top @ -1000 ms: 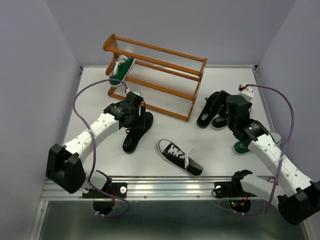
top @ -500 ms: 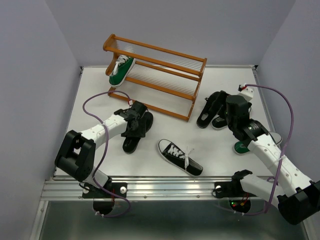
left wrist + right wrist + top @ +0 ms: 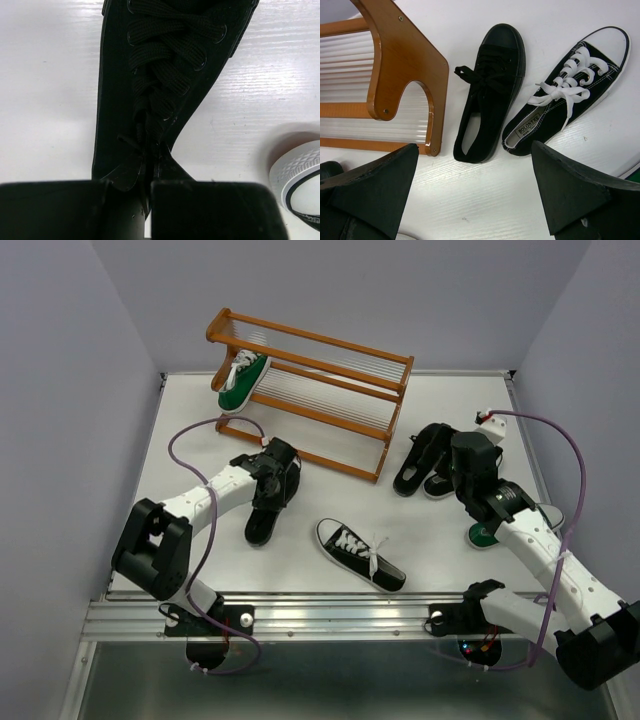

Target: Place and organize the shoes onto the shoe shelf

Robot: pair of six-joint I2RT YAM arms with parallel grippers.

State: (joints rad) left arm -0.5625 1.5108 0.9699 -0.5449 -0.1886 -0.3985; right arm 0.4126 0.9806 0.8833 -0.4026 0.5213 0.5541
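The shoe shelf (image 3: 310,390) stands at the back, and a green sneaker (image 3: 243,382) rests on its left end. In front of it an all-black shoe (image 3: 262,515) lies on the table. My left gripper (image 3: 276,478) is shut on this shoe's (image 3: 165,75) rear opening, the left gripper's (image 3: 148,200) jaws pinching the collar by the laces. A black sneaker with white laces (image 3: 360,553) lies near the front. My right gripper (image 3: 477,200) hangs open above the table, just short of a second all-black shoe (image 3: 490,95) and a second white-laced black sneaker (image 3: 570,90).
The shelf's wooden end panel (image 3: 405,65) stands just left of the right-hand shoes. A green shoe (image 3: 483,533) shows partly under the right arm. The white toe cap (image 3: 300,175) of the front sneaker lies close to the right of the left gripper.
My left gripper has come down onto the all-black shoe's rear and shut on it. The right arm and the other shoes have not moved.
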